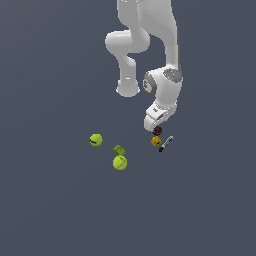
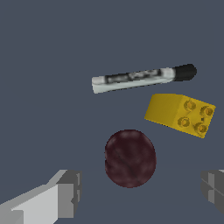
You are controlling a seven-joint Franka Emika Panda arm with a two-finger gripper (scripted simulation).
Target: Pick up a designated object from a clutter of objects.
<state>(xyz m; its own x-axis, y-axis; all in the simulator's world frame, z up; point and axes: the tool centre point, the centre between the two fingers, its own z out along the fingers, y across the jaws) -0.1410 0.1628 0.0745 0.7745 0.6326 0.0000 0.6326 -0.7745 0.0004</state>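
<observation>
Maroon plum [image 2: 130,158] between gripper [image 2: 142,188] fingers
</observation>
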